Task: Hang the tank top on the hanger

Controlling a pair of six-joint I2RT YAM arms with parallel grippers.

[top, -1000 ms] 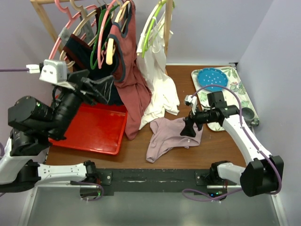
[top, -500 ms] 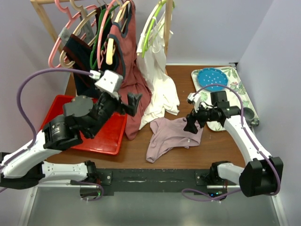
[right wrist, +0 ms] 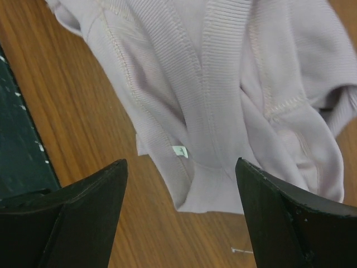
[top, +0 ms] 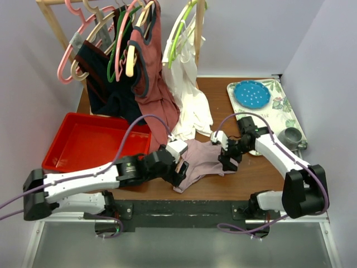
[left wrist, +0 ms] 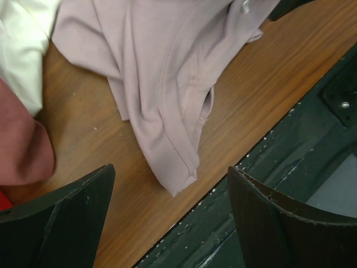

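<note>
The task is at its start: the tank top [top: 203, 159] lies crumpled on the table [top: 262, 180] near the front edge, flat against the wood and gripped by nothing, and the hanger [top: 64, 56] hangs bare on the rack [top: 50, 19] at the far left, well apart from it. Nothing has been threaded, so by the look of it every step is left: picking up the top, fetching the hanger, working it through the neck and straps. The step in hand seems to be a two-sided grasp of the top. The left arm lies low along the near edge, stretched from the left toward the middle, its wrist turned down over the top's near-left corner. In its wrist view the left gripper [left wrist: 170, 173] stands wide, with that folded corner on the wood between the fingers and not pinched. The right arm rises from its base at the right, bends at the elbow near the patterned tray [top: 281, 109] and folds back toward the middle, wrist pointing down at the top's right end. The right gripper [right wrist: 181, 164] is wide too, straddling a ribbed edge with a small white label, empty and not closed on cloth.
</note>
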